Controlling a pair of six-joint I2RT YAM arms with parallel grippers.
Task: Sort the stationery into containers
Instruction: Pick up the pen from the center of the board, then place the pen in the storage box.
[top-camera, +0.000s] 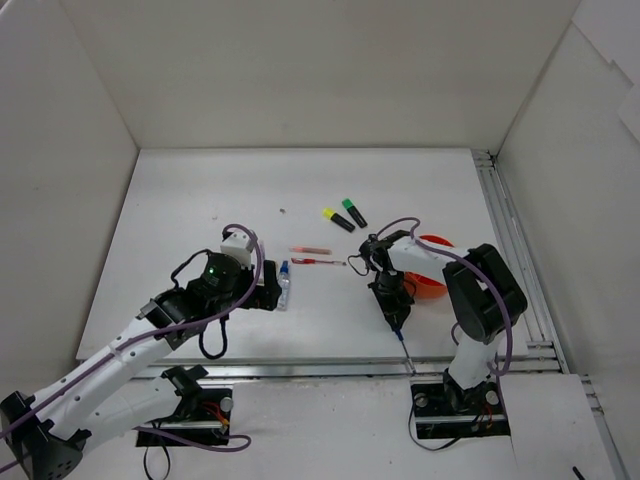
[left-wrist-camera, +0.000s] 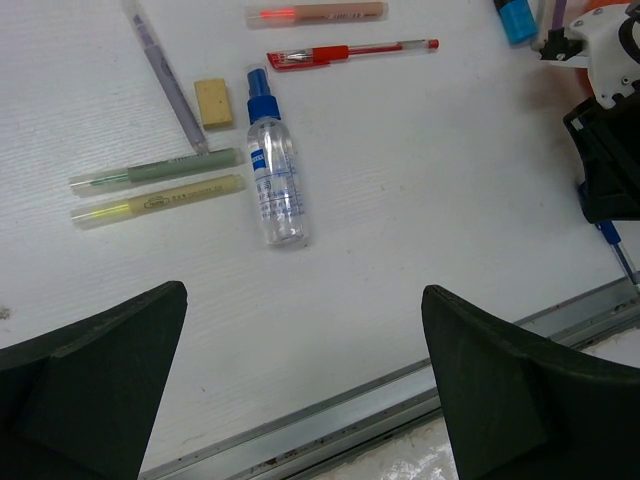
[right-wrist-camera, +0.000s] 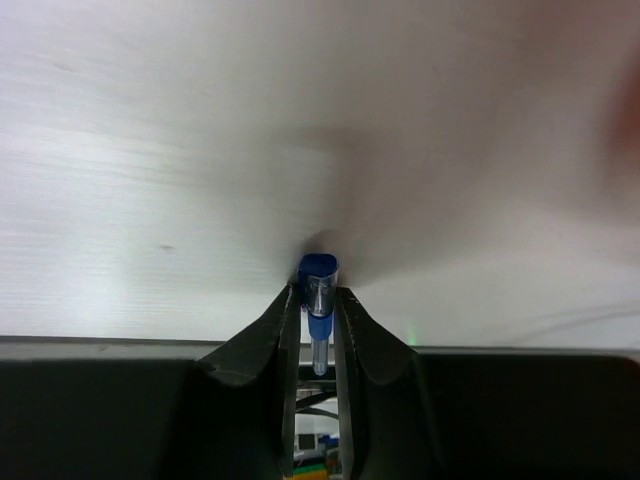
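sorting stage: early, as judged; most of the stationery lies loose on the desk (top-camera: 200, 200), and nothing can be seen in the pot.
right pincer (right-wrist-camera: 318, 300): closed narrow on a blue pen (right-wrist-camera: 319, 272); one blue end pokes past the fingertips, and the rest trails toward the near edge.
pot (top-camera: 430, 289): orange-red, on the right of the desk, just beside the right pincer; largely hidden by that arm, so its contents cannot be told.
left pincer (left-wrist-camera: 303, 300): spread wide and holding nothing, above the desk near the bottle (left-wrist-camera: 272, 170).
left to sort, centre: bottle, eraser (left-wrist-camera: 212, 102), red pen (left-wrist-camera: 350, 52), pink highlighter, thin pens (left-wrist-camera: 160, 184).
left to sort, far side: yellow highlighter (top-camera: 338, 220) and green highlighter (top-camera: 354, 212), lying side by side.
step in hand, as judged: carrying the blue pen to the pot.
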